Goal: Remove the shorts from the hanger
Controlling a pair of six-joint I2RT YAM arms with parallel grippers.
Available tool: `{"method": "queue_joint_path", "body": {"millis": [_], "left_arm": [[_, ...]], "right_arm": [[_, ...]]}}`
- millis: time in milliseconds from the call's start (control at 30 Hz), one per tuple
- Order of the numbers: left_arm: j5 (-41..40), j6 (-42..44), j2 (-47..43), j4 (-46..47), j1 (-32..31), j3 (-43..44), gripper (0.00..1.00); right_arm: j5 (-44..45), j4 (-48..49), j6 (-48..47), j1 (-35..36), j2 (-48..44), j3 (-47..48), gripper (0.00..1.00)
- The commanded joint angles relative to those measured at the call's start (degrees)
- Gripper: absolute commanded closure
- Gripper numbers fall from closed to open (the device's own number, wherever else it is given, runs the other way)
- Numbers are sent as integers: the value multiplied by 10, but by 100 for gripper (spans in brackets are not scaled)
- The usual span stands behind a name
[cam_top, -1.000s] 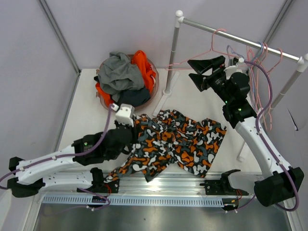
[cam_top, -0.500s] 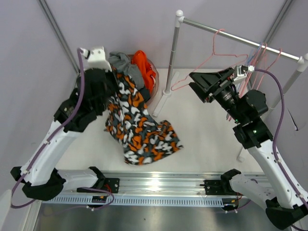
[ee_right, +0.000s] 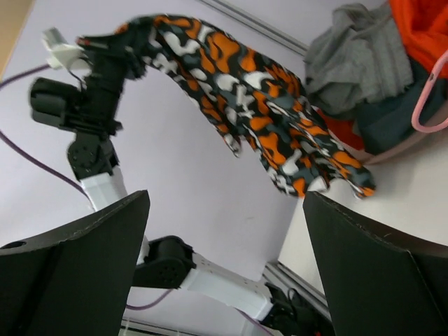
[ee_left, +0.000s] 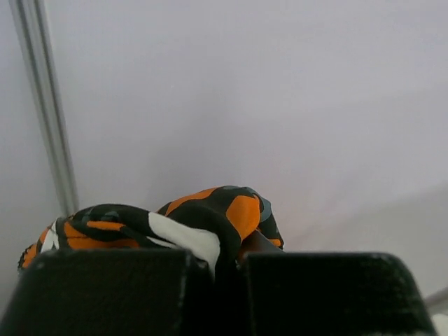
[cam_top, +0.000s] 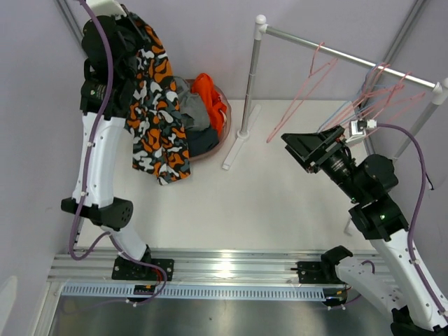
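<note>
My left gripper (cam_top: 134, 33) is raised high at the back left and is shut on the blotch-patterned shorts (cam_top: 158, 119), which hang down from it above the basket's left side. In the left wrist view the shorts' fabric (ee_left: 210, 224) bunches between my shut fingers. The right wrist view shows the same shorts (ee_right: 259, 112) hanging from the left arm. My right gripper (cam_top: 308, 147) is open and empty, below the rail's hangers (cam_top: 364, 98). Grey (cam_top: 185, 105), orange (cam_top: 208, 94) and dark shorts lie in the basket.
A round red-brown basket (cam_top: 222, 115) stands at the back left of the table. A white clothes rail (cam_top: 336, 52) on a post (cam_top: 248, 91) spans the back right, carrying several bare pink and blue wire hangers. A metal rail (cam_top: 224, 266) runs along the near edge.
My left arm has lifted the blotch-patterned shorts off the table and swung them up and back toward the basket. My right gripper has moved away from the hangers.
</note>
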Motion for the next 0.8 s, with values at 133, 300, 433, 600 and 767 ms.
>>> {"method": "queue_joint_path", "body": {"millis": [133,300,433,600,767], "left_arm": [[86,-18,101,314,9,130,100],[112,-70,115,383,35,97,100],[98,-26,135,397,30,56,100],[46,9,166,403,28,-47,100],[47,-23,205,359,28,-116,81]], "right_arm": [[-18,-33,-40,3,-2,-42,1],[-24,-3,-37,4,12,-76,0],[-34,16,-35,4,24,-93,1],[-39,20,-40,3,26,-100,1],[-36,17,-40,4,9,-106,1]]}}
